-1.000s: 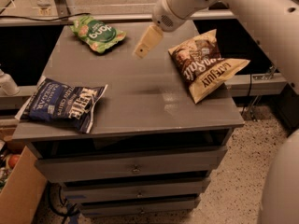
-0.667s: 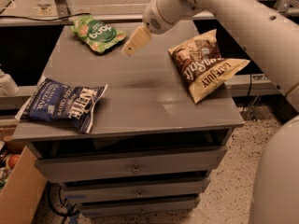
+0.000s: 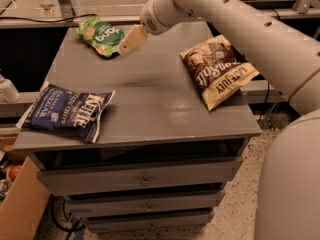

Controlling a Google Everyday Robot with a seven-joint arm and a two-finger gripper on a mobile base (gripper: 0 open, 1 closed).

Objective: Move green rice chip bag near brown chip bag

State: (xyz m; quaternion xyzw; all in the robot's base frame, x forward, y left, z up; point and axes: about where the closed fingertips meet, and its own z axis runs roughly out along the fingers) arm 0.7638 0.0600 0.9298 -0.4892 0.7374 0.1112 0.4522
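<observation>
The green rice chip bag (image 3: 99,34) lies flat at the far left corner of the grey cabinet top (image 3: 150,99). The brown chip bag (image 3: 218,70) lies at the right side of the top, its lower end hanging a little past the right edge. My gripper (image 3: 125,45) points down and left from the white arm. Its tip is right at the green bag's right edge, well above the top. It does not touch the bag. The two bags are far apart.
A dark blue Kettle bag (image 3: 67,111) lies at the front left, overhanging the left edge. The cabinet has drawers (image 3: 145,181) below. A cardboard box (image 3: 20,209) stands on the floor at lower left. My white arm (image 3: 240,29) crosses above the brown bag.
My gripper has moved left across the back of the cabinet top, from near the brown bag to the green bag's right edge. The bags have not moved.
</observation>
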